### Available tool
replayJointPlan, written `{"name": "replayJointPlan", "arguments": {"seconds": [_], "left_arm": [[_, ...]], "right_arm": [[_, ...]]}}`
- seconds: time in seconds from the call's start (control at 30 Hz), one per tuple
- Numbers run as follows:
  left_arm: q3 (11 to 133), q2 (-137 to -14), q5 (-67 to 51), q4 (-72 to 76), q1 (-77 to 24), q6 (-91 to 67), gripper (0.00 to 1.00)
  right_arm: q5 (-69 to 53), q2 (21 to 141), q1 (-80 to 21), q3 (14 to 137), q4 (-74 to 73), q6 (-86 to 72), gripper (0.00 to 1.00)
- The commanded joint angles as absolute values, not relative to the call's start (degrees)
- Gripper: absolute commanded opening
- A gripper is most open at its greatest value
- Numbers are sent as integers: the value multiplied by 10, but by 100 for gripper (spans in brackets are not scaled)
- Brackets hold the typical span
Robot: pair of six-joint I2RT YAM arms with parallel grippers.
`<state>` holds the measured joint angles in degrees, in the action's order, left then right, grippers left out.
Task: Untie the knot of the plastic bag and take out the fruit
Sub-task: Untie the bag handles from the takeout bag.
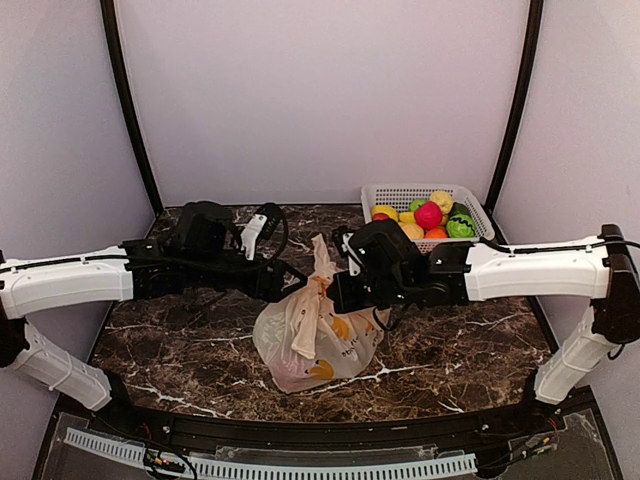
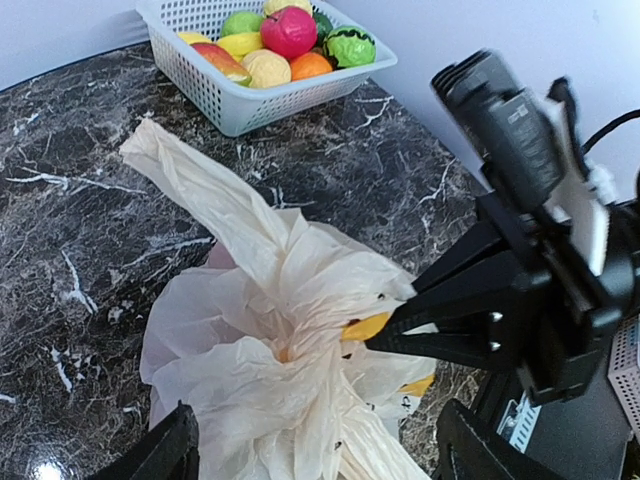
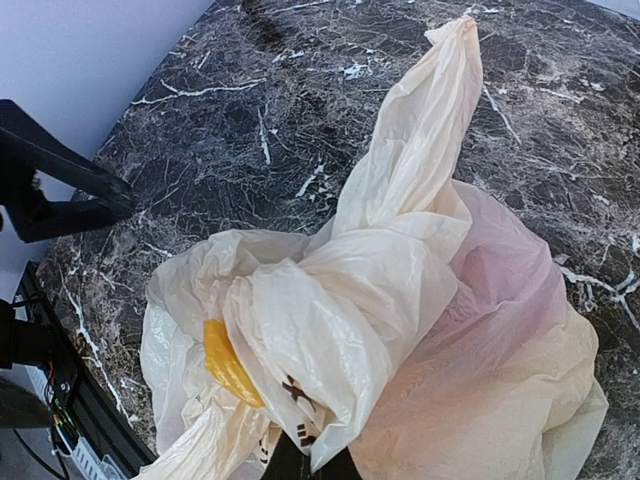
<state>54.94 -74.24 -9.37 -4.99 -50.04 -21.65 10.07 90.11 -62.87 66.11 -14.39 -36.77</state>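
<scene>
The cream plastic bag (image 1: 315, 340) lies mid-table, with a faint pink shade of the fruit (image 3: 520, 330) showing through its side. One long tail of plastic (image 2: 195, 185) sticks up from the knot (image 3: 340, 290). My right gripper (image 3: 310, 465) is shut on a fold of bag plastic at the knot, beside a yellow print (image 3: 225, 365); in the left wrist view its black fingers (image 2: 440, 325) pinch the bag from the right. My left gripper (image 2: 320, 455) is open, one finger on each side of the bunched plastic, holding nothing. From above, both grippers (image 1: 298, 282) (image 1: 337, 293) meet at the bag's top.
A white mesh basket (image 1: 390, 192) at the back right holds several toy fruits (image 1: 428, 215). The dark marble table (image 1: 180, 350) ends at a black front rail (image 1: 300, 425). Grey walls close in the back and both sides.
</scene>
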Motion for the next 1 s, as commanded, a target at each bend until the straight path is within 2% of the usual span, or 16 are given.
{"name": "replayJointPlan", "arguments": {"seconds": [0.0,0.1,0.43,0.67,0.97], "left_arm": [[578,-787,-70,-74,-514,-204,83],[596,-817,-65,-78,-520,-197,83],[619,-853,-39,-84,-524,-193,60],[623,-865,-48,-88,-536,-194,54],[611,-854,-36,-92,-542,-198,20]], "right_arm": [[98,878,-636,646,-120,-377,0],[97,875,-636,642,-120,-379,0],[91,871,-636,638,-120,-377,0],[96,872,-636,641,-121,-376,0],[123,856,-634,635,-138,-394,0]]}}
